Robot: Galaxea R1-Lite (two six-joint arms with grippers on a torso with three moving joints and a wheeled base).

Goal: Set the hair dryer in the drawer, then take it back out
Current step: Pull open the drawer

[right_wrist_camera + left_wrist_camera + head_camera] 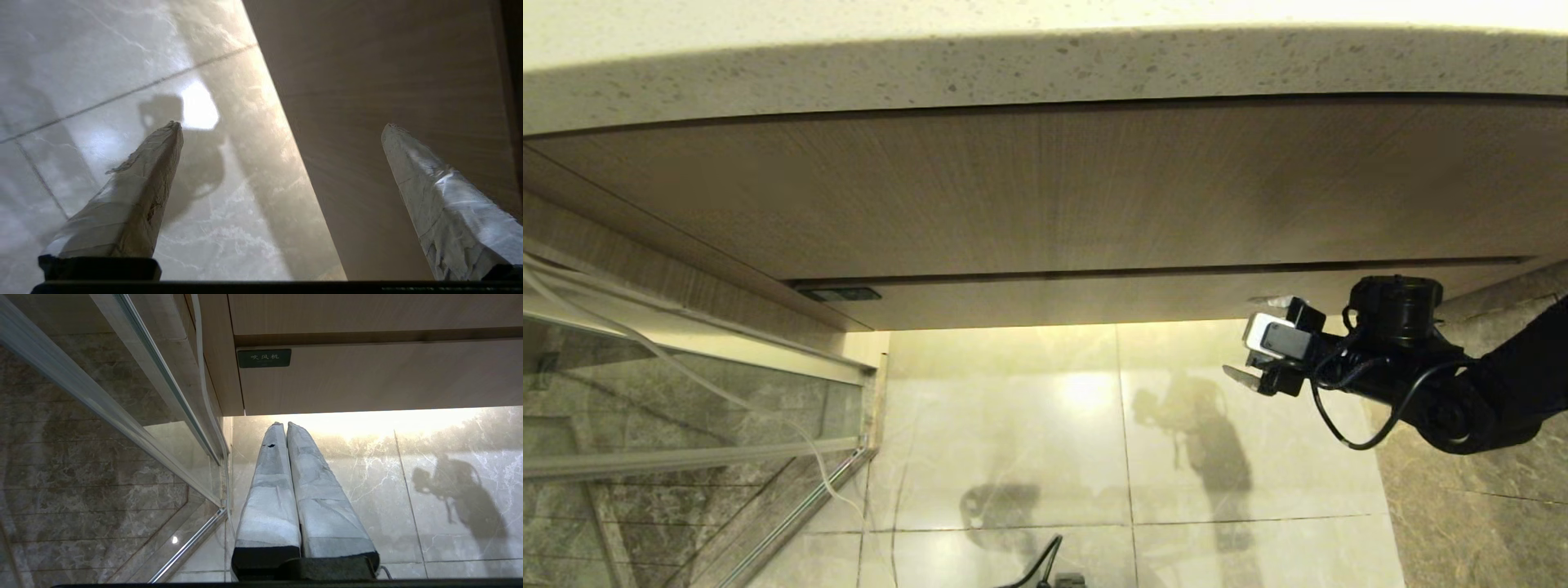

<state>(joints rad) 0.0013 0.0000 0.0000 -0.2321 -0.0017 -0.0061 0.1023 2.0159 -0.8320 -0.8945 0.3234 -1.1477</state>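
The drawer (1054,300) is the narrow wood-grain strip under the taller panel, and it is pushed in. A small dark label (839,294) sits at its left end. The hair dryer is out of view in every frame. My right gripper (1258,340) hovers just below the drawer front's right end, open and holding nothing. In the right wrist view its taped fingers (139,204) stand wide apart, one over the floor and one against the wood (388,102). My left gripper (284,424) is shut on nothing, low and in front of the drawer's left end (367,375).
A speckled stone countertop (1013,65) overhangs the tall wood panel (1054,188). A glass partition with a metal frame (686,408) stands at the left, and a white cord (200,355) runs along it. Pale marble floor (1013,425) lies below, with dark marble (1462,506) at the right.
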